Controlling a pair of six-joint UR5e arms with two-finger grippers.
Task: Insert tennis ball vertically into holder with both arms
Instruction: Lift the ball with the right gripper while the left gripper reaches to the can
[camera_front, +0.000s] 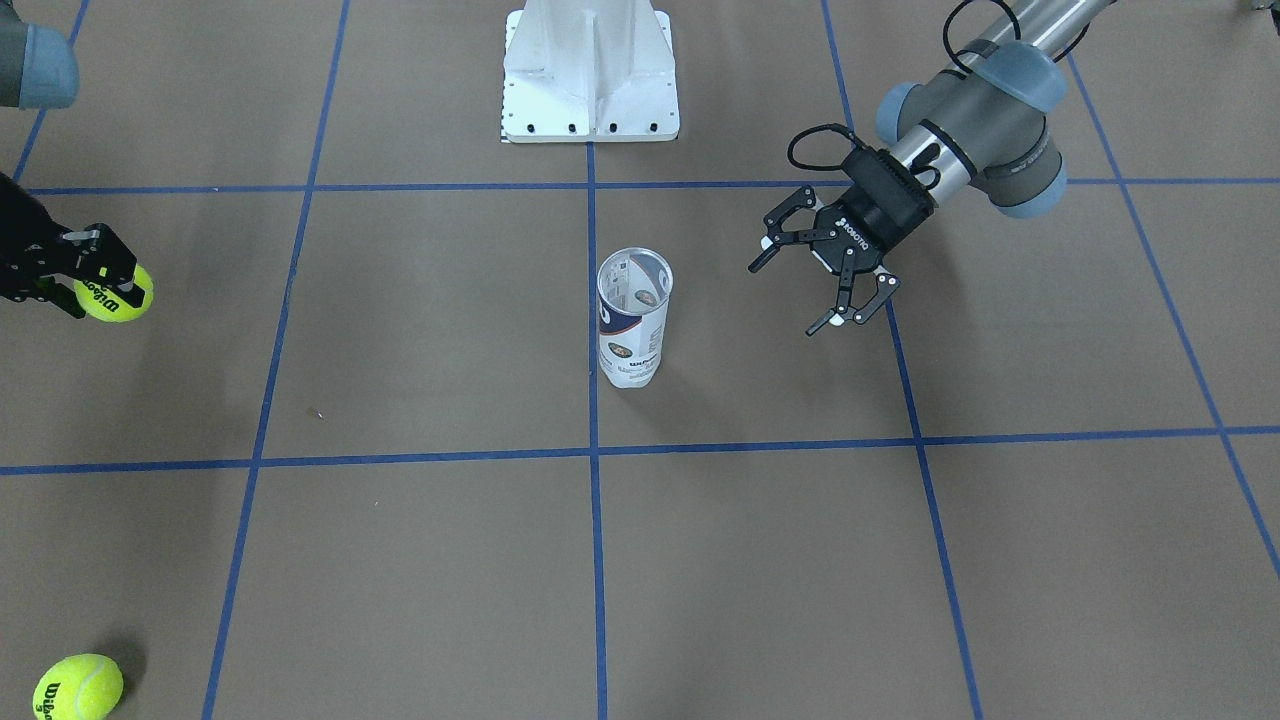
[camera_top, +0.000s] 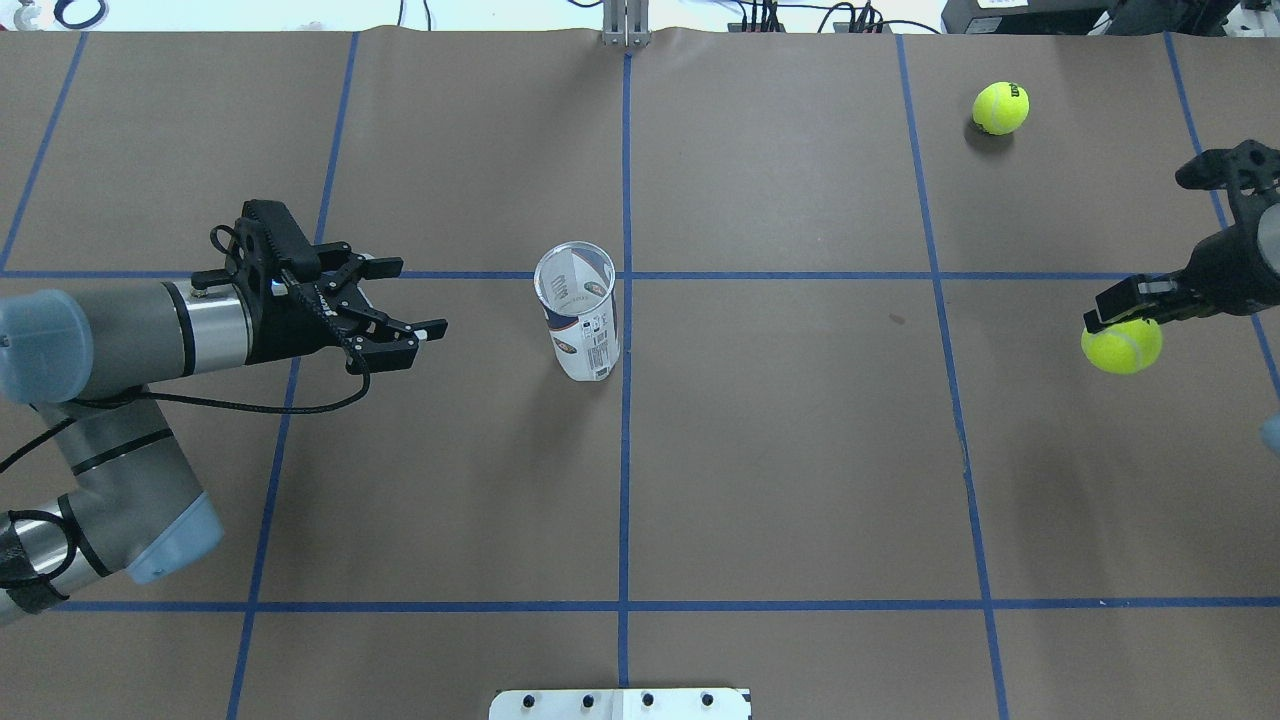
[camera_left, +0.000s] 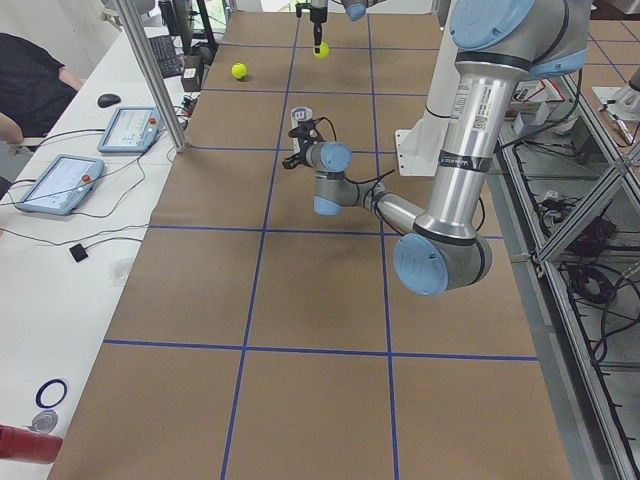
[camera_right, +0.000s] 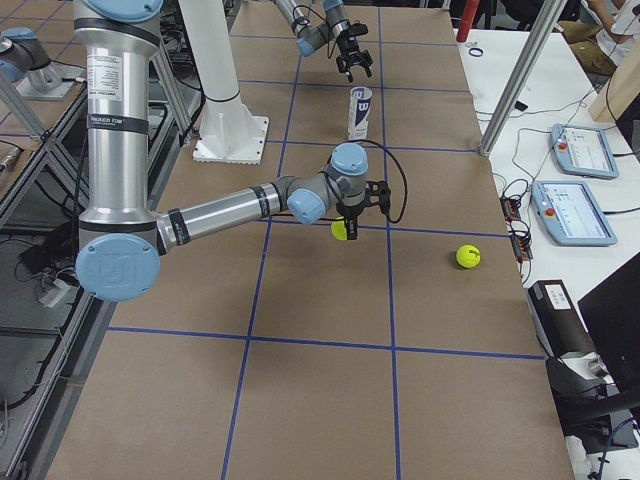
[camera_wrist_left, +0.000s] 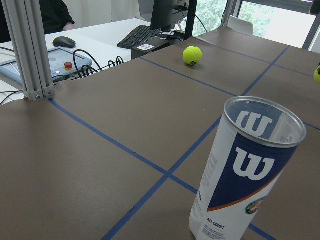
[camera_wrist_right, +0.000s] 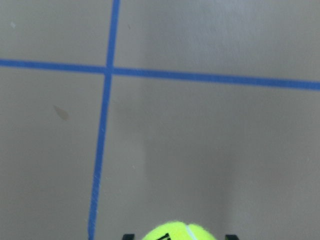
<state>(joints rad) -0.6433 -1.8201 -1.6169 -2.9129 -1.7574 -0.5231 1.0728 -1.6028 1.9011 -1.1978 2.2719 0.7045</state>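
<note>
The holder (camera_front: 633, 318) (camera_top: 578, 322) (camera_wrist_left: 247, 170), a clear can with a navy and white "W" label, stands upright and open-topped at the table's middle. My left gripper (camera_front: 786, 298) (camera_top: 418, 296) hangs open and empty beside it, a short gap away, with its fingers pointing at the can. My right gripper (camera_top: 1120, 326) (camera_front: 100, 290) is shut on a yellow tennis ball (camera_top: 1121, 345) (camera_front: 115, 292) (camera_wrist_right: 180, 231) and holds it above the table, far off to the holder's other side. The ball fills the bottom edge of the right wrist view.
A second tennis ball (camera_top: 1000, 108) (camera_front: 78, 686) (camera_wrist_left: 192, 55) lies loose at the far right of the table. The white pedestal base (camera_front: 590, 75) stands on the robot's side. Tablets (camera_right: 580, 150) and cables lie on the white bench beyond the far edge.
</note>
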